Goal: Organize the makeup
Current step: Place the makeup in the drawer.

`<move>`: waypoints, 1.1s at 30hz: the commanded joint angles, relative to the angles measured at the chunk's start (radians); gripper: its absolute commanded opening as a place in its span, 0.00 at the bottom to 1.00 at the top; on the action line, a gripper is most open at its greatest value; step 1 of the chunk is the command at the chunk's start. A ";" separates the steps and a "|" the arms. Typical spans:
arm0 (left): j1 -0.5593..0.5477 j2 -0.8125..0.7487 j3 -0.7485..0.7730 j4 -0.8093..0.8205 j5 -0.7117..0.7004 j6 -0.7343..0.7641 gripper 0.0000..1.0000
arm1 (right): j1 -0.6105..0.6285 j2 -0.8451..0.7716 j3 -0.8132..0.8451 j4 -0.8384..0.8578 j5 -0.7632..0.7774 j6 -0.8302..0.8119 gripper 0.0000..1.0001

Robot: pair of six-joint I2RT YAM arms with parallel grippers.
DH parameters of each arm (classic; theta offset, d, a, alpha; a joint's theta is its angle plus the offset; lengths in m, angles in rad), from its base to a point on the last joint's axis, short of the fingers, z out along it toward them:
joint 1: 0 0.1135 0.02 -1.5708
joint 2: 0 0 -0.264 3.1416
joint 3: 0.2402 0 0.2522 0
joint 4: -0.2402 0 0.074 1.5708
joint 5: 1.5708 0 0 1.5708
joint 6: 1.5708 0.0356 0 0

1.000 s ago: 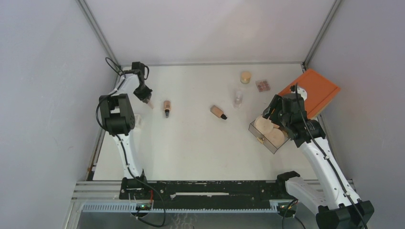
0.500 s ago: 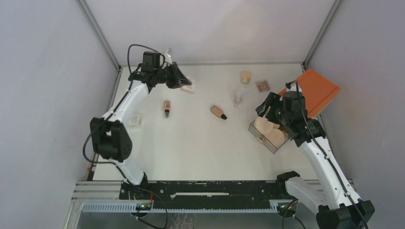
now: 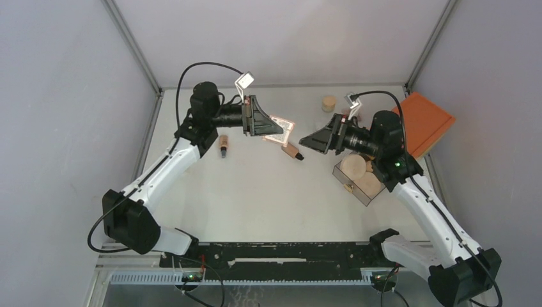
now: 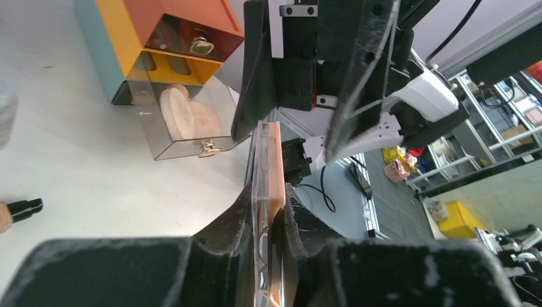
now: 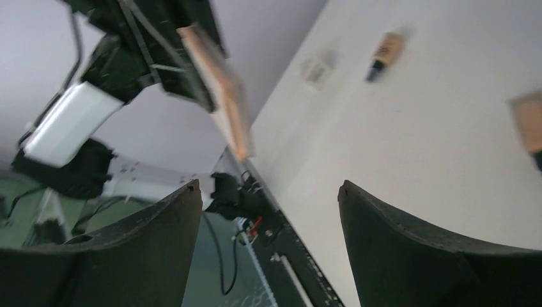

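My left gripper (image 3: 264, 121) is shut on a thin clear palette with a peach pan (image 3: 279, 128), held edge-on above the table's middle; the left wrist view shows it clamped between the fingers (image 4: 271, 185). My right gripper (image 3: 307, 139) is open and empty, pointing left at the palette from a short gap; the palette also shows in the right wrist view (image 5: 220, 89). Two peach bottles with black caps lie on the table, one under the left arm (image 3: 223, 144) and one between the grippers (image 3: 292, 150). A round tan disc (image 3: 328, 102) stands at the back.
The orange-topped drawer box (image 3: 425, 121) stands at the right edge. Its pulled-out clear drawer (image 3: 374, 192) holds round tan pieces (image 3: 353, 167), also seen in the left wrist view (image 4: 182, 115). A small whitish item (image 5: 314, 69) lies near the left edge.
My left arm swung from the back left corner to the middle, carrying the palette. My right gripper left the clear drawer, rose and turned left to face it.
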 commanded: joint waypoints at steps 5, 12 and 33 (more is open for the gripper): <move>-0.025 -0.054 -0.080 0.305 0.036 -0.188 0.00 | 0.167 0.066 0.014 0.300 -0.067 0.112 0.85; -0.030 -0.059 -0.105 0.408 0.033 -0.273 0.00 | 0.213 0.120 0.003 0.389 -0.021 0.155 0.54; 0.007 -0.012 -0.009 -0.010 -0.119 -0.012 1.00 | 0.058 -0.198 -0.009 -0.288 0.376 0.056 0.00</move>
